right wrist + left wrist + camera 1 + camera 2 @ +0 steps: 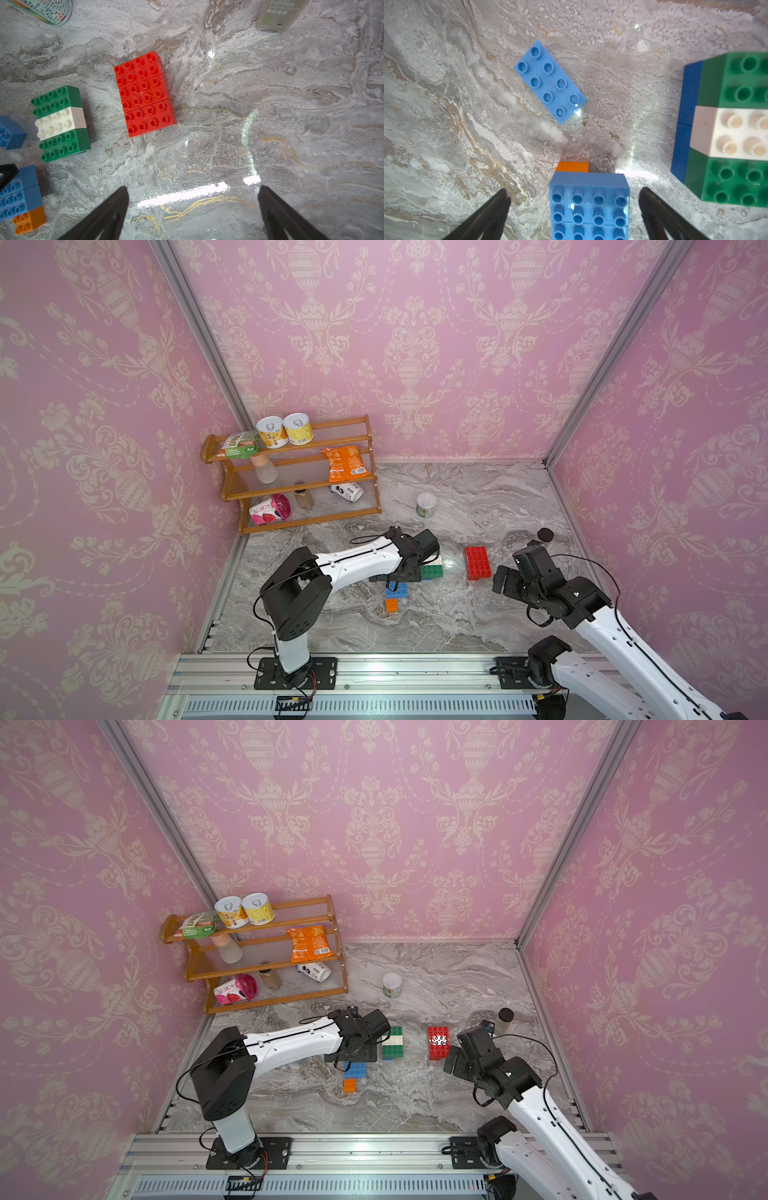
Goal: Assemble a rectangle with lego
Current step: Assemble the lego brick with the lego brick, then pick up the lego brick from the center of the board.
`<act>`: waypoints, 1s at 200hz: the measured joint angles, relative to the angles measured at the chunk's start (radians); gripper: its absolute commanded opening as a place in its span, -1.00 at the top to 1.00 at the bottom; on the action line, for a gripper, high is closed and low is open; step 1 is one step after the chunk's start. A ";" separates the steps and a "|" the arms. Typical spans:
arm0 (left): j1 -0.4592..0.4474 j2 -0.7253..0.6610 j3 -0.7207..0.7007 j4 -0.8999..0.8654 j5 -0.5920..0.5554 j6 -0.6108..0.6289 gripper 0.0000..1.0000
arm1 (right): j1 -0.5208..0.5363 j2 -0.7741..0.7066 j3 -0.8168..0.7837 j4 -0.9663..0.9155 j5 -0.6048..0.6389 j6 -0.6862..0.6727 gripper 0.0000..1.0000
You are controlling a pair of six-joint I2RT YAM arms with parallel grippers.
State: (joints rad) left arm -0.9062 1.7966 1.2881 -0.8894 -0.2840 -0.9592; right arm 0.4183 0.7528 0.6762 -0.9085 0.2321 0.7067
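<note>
The rack [311, 521] holds 2 tins [272, 432] and an orange packet [345, 463]. My left gripper [574, 192] stands spread astride the blue lego block [588, 207] on the table [446, 104], not touching it. My right gripper [192, 190] is spread and empty. A loose blue brick [550, 82] lies flat, its long axis skewed to the block's.

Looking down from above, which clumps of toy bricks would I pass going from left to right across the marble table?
In a top view: blue bricks → green and white block → red block. The orange brick sits in line with the blue ones, so it is left out.
</note>
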 measured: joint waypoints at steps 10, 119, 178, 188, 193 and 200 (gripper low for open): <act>0.019 0.000 0.014 -0.002 -0.015 0.032 -0.99 | 0.000 0.000 0.000 0.003 0.000 0.000 -0.99; 0.187 0.053 0.099 -0.016 0.026 0.679 -0.99 | -0.006 -0.005 -0.002 0.006 0.002 0.000 -0.99; 0.251 0.137 0.113 -0.002 0.126 0.802 -0.99 | -0.006 -0.005 -0.002 0.006 0.002 0.000 -0.99; 0.256 0.148 0.120 0.001 0.134 0.811 -0.99 | -0.006 -0.005 -0.002 0.006 0.002 0.000 -0.99; 0.256 0.153 0.124 0.002 0.139 0.814 -0.99 | -0.006 -0.005 -0.002 0.006 0.002 0.000 -0.99; 0.260 0.160 0.129 0.003 0.145 0.817 -0.98 | -0.006 -0.005 -0.002 0.005 0.002 0.000 -0.99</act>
State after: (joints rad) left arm -0.6464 1.9564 1.4170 -0.8864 -0.1387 -0.1421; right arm 0.4126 0.7483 0.6739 -0.9031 0.2344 0.7067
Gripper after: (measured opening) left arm 0.993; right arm 0.997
